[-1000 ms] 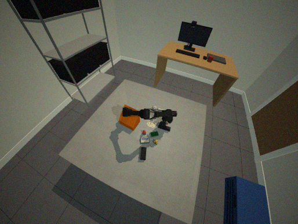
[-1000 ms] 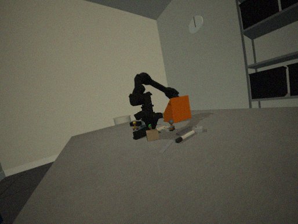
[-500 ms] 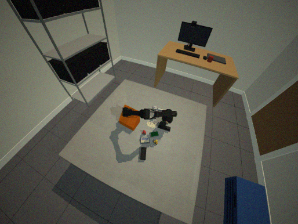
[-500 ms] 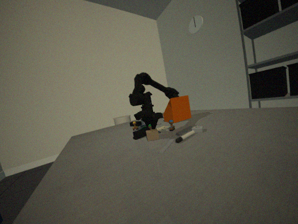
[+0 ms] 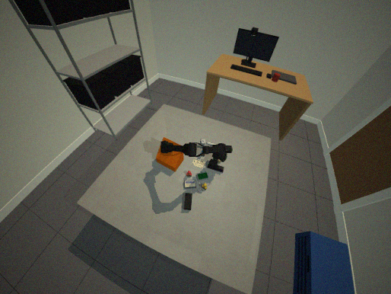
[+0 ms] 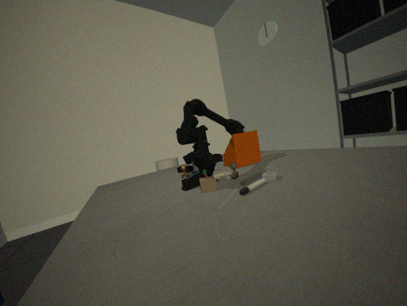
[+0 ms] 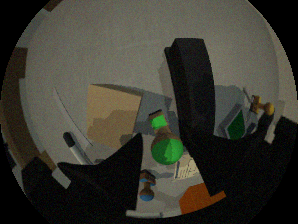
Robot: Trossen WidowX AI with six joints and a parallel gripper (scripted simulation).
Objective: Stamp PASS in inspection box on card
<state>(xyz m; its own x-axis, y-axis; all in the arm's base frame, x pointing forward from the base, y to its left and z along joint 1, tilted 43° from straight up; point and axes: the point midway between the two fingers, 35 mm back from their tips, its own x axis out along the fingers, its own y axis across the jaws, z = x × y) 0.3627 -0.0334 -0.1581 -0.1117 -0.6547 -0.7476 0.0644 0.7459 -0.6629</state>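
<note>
My gripper (image 7: pixel 162 133) is open about halfway, with its tips hidden in the top and exterior views. The arm reaches left over the orange box in the top view. A green-knobbed stamp (image 7: pixel 167 150) (image 6: pixel 204 172) shows between the fingers in the wrist view but stands apart, low behind the tan block. A blue-knobbed stamp (image 7: pixel 146 195) (image 6: pixel 233 170) and a yellow-knobbed stamp (image 7: pixel 262 106) (image 5: pixel 205 186) stand nearby. The printed card (image 7: pixel 186 169) (image 5: pixel 198 163) (image 6: pixel 222 174) lies flat. Its box and any print are unreadable. A dark green pad-like piece (image 7: pixel 236 126) (image 5: pixel 202 176) lies near the yellow stamp.
An orange box (image 5: pixel 170 158) (image 6: pixel 247 149) stands beside the card. A tan block (image 7: pixel 114 115) (image 6: pixel 208 185) stands by the green stamp. A marker (image 7: pixel 75 147) (image 6: pixel 254 185) lies to one side. A red piece (image 5: pixel 189 173), a small tray (image 5: pixel 190 184) and a black block (image 5: pixel 188 202) are nearby.
</note>
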